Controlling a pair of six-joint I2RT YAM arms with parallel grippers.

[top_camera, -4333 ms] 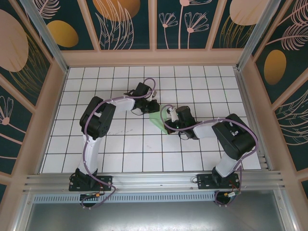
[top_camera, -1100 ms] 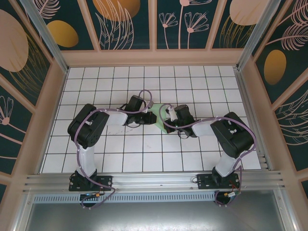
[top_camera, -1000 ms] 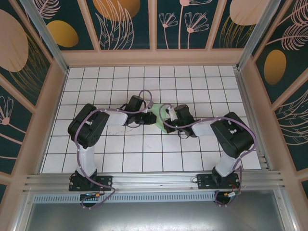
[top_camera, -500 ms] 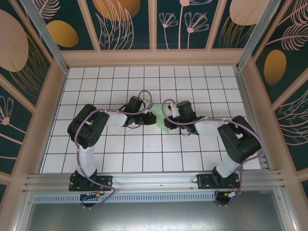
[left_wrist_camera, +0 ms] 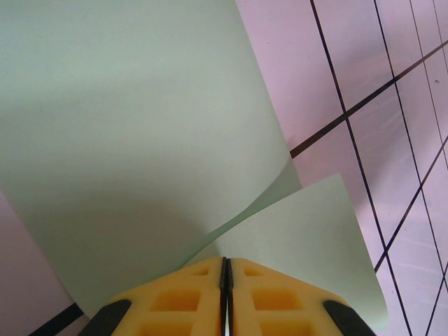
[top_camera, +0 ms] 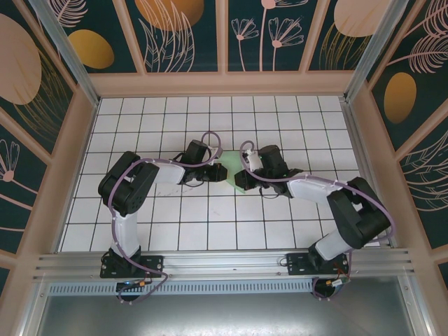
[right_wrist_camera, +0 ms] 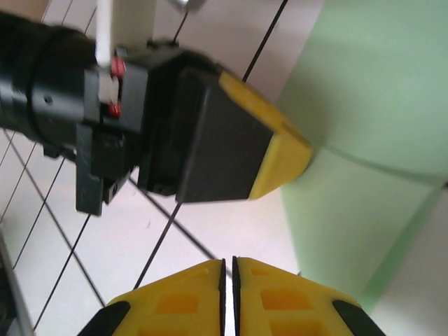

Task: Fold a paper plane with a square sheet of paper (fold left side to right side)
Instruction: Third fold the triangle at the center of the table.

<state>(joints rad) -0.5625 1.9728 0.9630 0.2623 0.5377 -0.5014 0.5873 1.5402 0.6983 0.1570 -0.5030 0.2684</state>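
Status for you: L end effector (left_wrist_camera: 225, 269) clamped on square sheet of paper (left_wrist_camera: 140, 140), curling up off its tips; R end effector (right_wrist_camera: 228, 269) tips slightly apart, paper just ahead-right.

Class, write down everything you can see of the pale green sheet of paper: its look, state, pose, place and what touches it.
The sheet of paper is thin, plain, pale green and unmarked. It lies mid-way across the white tiled table, between the two arms. One part is lifted and curls over the flat part below, with no sharp crease there. The left claw, shut, pinches its edge. The right claw, slightly open, sits beside it and does not visibly touch it.
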